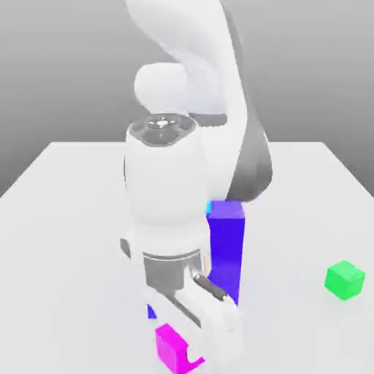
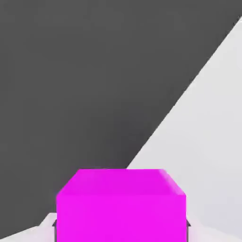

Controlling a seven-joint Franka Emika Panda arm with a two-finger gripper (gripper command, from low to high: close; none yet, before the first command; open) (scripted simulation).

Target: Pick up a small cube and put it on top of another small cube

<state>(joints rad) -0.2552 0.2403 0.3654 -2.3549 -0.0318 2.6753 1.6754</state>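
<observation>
Near the exterior view's lower edge, the tool pinches the small cube between its fingers.

We look down on the worktop from close in front of the arm; our hand view sits right against the magenta cube, which both views share.

The arm hides much of the blue block behind the claw — only one side strip and a sliver low down show. The claw's fingertips are partly covered by the pink cube and the hand housing. In the hand view the pink cube runs off the picture's edge — its underside and the bench beneath it are out of sight.
</observation>
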